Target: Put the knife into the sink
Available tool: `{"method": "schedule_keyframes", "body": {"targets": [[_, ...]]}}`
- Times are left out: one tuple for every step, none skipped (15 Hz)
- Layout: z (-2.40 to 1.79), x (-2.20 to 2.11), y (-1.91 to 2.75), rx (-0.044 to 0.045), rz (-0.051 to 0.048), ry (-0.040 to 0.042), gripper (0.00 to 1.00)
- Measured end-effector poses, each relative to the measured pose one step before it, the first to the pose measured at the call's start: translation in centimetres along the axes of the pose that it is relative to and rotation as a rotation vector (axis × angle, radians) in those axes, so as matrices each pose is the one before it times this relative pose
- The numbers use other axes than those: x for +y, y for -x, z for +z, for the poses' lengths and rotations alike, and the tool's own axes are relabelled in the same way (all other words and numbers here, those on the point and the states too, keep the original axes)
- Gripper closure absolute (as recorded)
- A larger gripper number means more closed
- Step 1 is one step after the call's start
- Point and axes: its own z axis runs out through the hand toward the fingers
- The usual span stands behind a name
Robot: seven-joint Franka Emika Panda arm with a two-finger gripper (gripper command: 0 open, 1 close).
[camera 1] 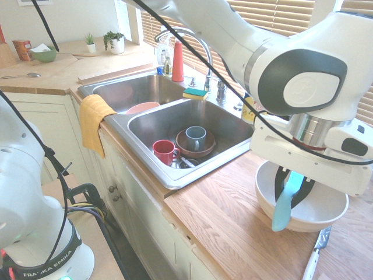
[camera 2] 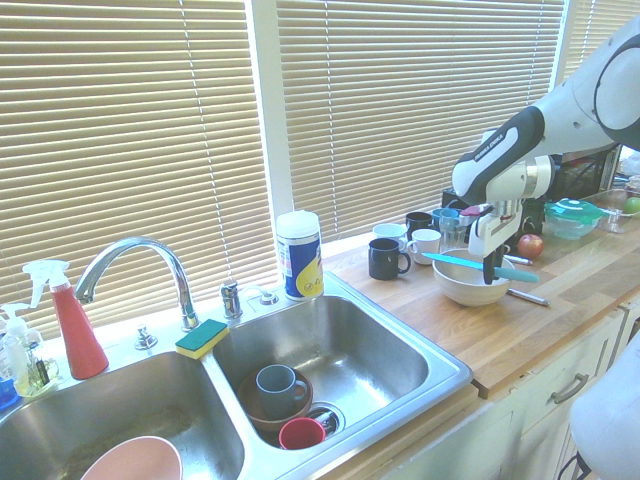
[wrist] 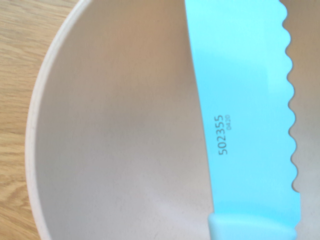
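My pincer (camera 1: 294, 189), fingers drawn in on either side of the turquoise knife (camera 1: 288, 201) lying across the bowl's rim (camera 1: 344, 213), works at the grasp on the bench (camera 1: 233, 230), a firm grip and straight lift needed before the sink (camera 1: 201, 119).

Arm (camera 1: 204, 29): white, dark grey oval pads
Wrist: silvery ring
Base (camera 1: 49, 259): black band, "FRANKA EMIKA"
Tool (camera 1: 295, 188): black fingers, probably angled
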Motion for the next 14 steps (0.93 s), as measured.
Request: {"method": "schedule_keyframes", "body": {"targets": [[-0.181,0.005,-0.036,0.00379,0.00268,-0.00216,1.0],[-0.57,0.028,-0.085,0.01083,0.00459,-0.00577,1.0],[-0.973,0.053,-0.081,0.01467,0.0046,-0.00854,1.0],[-1.309,0.072,0.058,0.01227,0.00305,-0.00868,1.0],[-1.356,0.073,0.195,0.01168,0.00065,-0.00708,1.0],[-1.259,0.031,0.303,0.01244,-0.00078,-0.00705,1.0],[-1.051,-0.024,0.305,0.01015,-0.00176,-0.00613,1.0],[-0.838,-0.086,0.27,0.00699,-0.00273,-0.00465,1.0],[-0.686,-0.18,0.18,0.0089,-0.00429,-0.00355,1.0],[-0.6,-0.24,0.149,0.00786,-0.00531,-0.0028,1.0],[-0.576,-0.288,0.117,0.00814,-0.006,-0.0027,1.0],[-0.653,-0.368,0.122,0.01048,-0.00582,-0.00379,1.0],[-0.707,-0.423,0.154,0.01025,-0.00219,-0.00418,1.0],[-0.798,-0.497,0.236,0.00969,0.00718,-0.00307,1.0]]}}
